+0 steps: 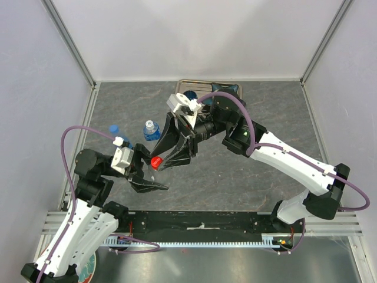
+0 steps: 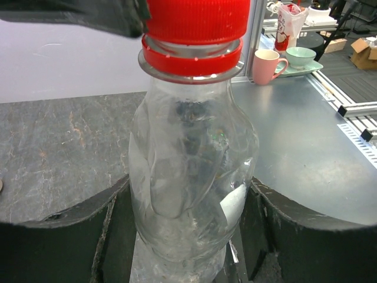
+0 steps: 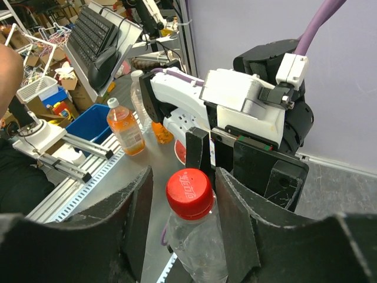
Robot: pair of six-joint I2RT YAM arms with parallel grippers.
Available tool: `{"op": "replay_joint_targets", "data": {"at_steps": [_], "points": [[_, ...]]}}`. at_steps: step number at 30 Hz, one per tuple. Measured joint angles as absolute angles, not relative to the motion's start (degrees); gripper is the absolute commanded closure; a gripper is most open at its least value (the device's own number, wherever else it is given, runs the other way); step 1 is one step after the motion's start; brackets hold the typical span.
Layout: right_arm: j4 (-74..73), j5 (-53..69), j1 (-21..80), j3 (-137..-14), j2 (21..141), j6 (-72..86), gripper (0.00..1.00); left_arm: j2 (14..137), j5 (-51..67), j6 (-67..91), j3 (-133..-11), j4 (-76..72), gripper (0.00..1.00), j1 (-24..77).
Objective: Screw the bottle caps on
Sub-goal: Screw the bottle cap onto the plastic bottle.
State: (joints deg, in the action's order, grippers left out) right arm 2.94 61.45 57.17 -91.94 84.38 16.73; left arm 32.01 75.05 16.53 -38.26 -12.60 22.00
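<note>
Top external view: my left claw (image 1: 148, 171) and my right claw (image 1: 162, 158) meet over the near-middle part of the grey tabletop (image 1: 235, 174). The red cap (image 1: 156, 161) lies between them.

1. Left claw. Left wrist view: the claw is clenched on the bottle (image 2: 189, 177). One of the dark fingers (image 2: 65, 236) presses each side of the lower body. The bottle is clear, crumpled and upright. I cannot tell whether its base touches the tabletop.

2. Red cap. The cap sits on the neck of the bottle, directly above a red ring (image 2: 191, 63). A thin band of clear neck shows between the cap and the ring.

3. Right claw. Right wrist view: the jaws stand one on each side of the cap. One finger lies just beside the cap's rim. A gap shows between the cap and the other finger (image 3: 136, 219), so this claw is released, not clamped.

4. Other items. A second bottle (image 1: 151, 131) with a blue label stands upright on the tabletop, beyond the claws. It is apart from both.
</note>
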Motion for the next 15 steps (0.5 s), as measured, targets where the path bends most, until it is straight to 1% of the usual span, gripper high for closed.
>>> {"op": "replay_joint_targets", "data": {"at_steps": [3, 9, 15], "points": [[2.92, 61.58, 57.17, -91.42, 84.38, 16.71, 0.49, 32.03, 74.91, 16.88, -38.26, -12.62, 0.98, 22.0], [3.46, 61.36, 57.25, -91.02, 84.38, 16.49, 0.67, 32.12, 74.65, 17.15, -38.26, -12.88, 0.98, 22.04], [5.13, 60.73, 57.25, -89.65, 83.74, 16.47, 0.76, 32.1, 74.32, 17.43, -38.26, -12.91, 0.98, 22.11]]}}
